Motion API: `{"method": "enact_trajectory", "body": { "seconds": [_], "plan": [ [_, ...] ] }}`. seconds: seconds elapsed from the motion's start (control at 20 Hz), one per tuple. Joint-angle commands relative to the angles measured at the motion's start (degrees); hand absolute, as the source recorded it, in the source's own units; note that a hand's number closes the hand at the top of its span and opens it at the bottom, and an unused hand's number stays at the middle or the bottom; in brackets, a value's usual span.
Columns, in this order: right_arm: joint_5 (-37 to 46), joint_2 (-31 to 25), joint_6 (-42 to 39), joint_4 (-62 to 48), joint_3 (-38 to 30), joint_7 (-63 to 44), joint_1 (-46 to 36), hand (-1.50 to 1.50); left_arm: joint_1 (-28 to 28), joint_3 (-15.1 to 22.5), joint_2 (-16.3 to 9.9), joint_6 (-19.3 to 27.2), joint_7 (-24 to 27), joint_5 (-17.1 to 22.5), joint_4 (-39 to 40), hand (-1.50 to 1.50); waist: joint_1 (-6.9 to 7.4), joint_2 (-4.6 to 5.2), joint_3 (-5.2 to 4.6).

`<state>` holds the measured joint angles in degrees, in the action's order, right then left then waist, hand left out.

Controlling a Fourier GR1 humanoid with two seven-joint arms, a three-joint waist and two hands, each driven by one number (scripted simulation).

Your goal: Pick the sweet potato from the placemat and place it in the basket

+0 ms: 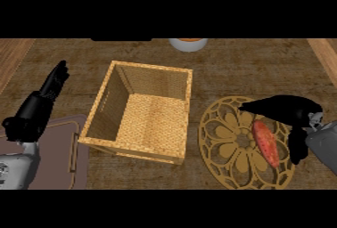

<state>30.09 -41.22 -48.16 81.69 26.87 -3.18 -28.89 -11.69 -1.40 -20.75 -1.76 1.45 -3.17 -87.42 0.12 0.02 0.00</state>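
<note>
An orange-red sweet potato point(265, 142) lies lengthwise on the right part of a round yellow placemat point(232, 142) with a flower cut-out pattern. My right hand point(284, 108) hovers just above and beyond the potato's far end, fingers stretched to the left over the mat and thumb hanging down at the mat's right edge, holding nothing. A woven wicker basket point(105, 111), rectangular with nothing inside, stands left of the mat. My left hand point(46, 95) rests at the far left with straight fingers pointing up.
A white cup with orange contents point(188, 43) stands at the counter's far edge behind the basket. A dark purple-brown board point(63, 151) lies at the lower left, beside the basket's near-left corner. Light wood strips border the brown counter top.
</note>
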Motion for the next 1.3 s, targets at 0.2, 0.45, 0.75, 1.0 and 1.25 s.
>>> {"method": "enact_trajectory", "body": {
  "seconds": [0.2, 0.45, 0.75, 1.0, 1.25],
  "plan": [
    [8.53, 5.44, 2.81, -2.5, -3.04, 3.81, 3.81, -1.5, -2.16, -0.36, 2.41, 0.13, -3.86, -2.93, -1.23, 0.0, -0.02, -0.03, 0.0],
    [12.23, 5.45, 6.97, -2.1, -3.78, 7.57, 9.77, -1.5, 0.3, -1.81, 1.89, -2.18, -1.01, -2.65, -1.32, 0.0, -0.15, -0.04, 0.01],
    [17.09, 7.03, 2.79, -4.25, -6.32, 10.7, 7.48, -1.5, -0.5, -2.06, 4.14, -2.4, 0.55, -4.53, -0.27, 0.0, -0.08, -0.01, 0.0],
    [21.94, 9.1, 6.93, -12.11, -6.55, 14.06, 6.75, -1.5, -0.25, -4.39, 3.2, -4.56, -0.4, -3.22, -0.64, 0.0, 0.13, 0.04, 0.01],
    [23.84, 10.21, 3.76, -5.01, -8.19, 12.12, 11.17, -1.5, 0.61, -4.65, 4.11, -4.46, 0.03, -4.72, -2.01, 0.0, -0.06, -0.05, -0.01]
  ]
}}
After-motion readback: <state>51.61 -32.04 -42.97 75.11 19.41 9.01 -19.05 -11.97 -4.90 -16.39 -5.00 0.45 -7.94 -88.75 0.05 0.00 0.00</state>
